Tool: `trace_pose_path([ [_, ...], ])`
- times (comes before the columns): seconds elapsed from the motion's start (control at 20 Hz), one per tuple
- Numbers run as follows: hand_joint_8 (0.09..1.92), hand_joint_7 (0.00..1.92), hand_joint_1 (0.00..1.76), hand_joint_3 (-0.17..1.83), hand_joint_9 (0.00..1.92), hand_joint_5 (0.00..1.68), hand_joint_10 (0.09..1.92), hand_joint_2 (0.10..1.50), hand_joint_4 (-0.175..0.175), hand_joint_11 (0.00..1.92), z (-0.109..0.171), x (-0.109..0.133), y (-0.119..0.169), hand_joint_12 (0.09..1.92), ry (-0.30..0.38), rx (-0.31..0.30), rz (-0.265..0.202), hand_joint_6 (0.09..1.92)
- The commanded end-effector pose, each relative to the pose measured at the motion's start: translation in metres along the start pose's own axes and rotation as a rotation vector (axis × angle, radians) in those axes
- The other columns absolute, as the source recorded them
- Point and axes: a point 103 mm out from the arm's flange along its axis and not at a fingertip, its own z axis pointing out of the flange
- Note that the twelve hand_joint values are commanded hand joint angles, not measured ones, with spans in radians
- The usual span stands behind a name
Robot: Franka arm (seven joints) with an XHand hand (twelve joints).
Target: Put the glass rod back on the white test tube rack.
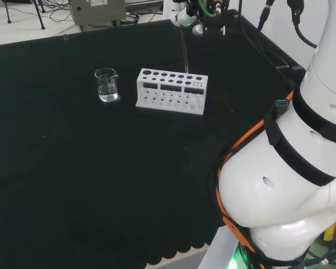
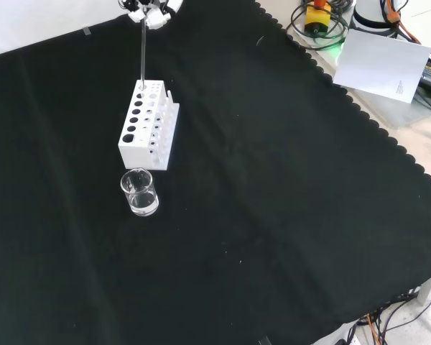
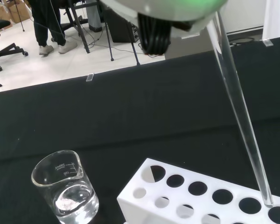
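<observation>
Front view: robot hand [image 2: 152, 10] at top edge, fingers pinched on upper end of thin clear glass rod [image 2: 143, 54], which hangs approx. vertical. Rod's lower tip sits at far end of white plastic test tube rack w/ rows of round holes [image 2: 148, 127]; wrist view puts tip [image 3: 267, 201] at rack top betw. fifth and sixth holes, not seated in either. Small clear glass beaker w/ some clear liquid [image 2: 139, 192] stands just beside rack's near end on black-cloth worktop [image 2: 273, 201].
</observation>
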Motion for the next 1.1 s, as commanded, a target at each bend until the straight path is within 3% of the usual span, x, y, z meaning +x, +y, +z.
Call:
trace_pose_path([
  [0.05,1.30,1.12,1.30,0.80,1.63,1.01,1.01,0.70,-0.175,1.67,0.002,-0.001,0.002,0.88,0.013,0.003,0.000,0.92],
  [0.75,1.30,1.12,1.30,0.80,1.63,1.01,1.00,0.70,-0.175,1.67,0.015,-0.016,0.003,0.88,0.024,0.012,0.016,0.92],
  [1.1,1.30,1.12,1.30,0.80,1.63,1.01,1.00,0.70,-0.175,1.68,0.025,-0.013,0.004,0.88,0.012,0.025,0.020,0.92],
])
